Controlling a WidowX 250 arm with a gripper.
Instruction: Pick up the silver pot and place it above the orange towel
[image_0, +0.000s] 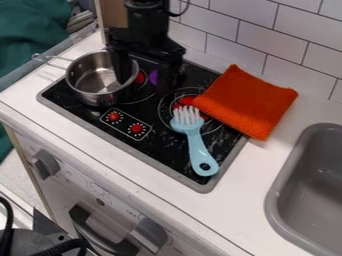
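Note:
The black gripper (145, 84) hangs over the back left of the stove with its fingers spread open. One finger reaches inside the silver pot (87, 92) near its right wall, and the other stands outside the pot to the right, over the stove. The pot is upright on the stove's left side, its handle pointing to the upper left. At the stove's right back corner lies the folded orange towel (248, 102), partly on the stove and partly on the white counter.
A light blue brush (196, 142) lies on the stove (150, 150), bristles up by the towel's left corner. Something purple (154, 77) shows between the gripper's fingers. A grey sink (277, 192) is at the right, and a tiled wall (267, 37) stands behind the counter (250, 187).

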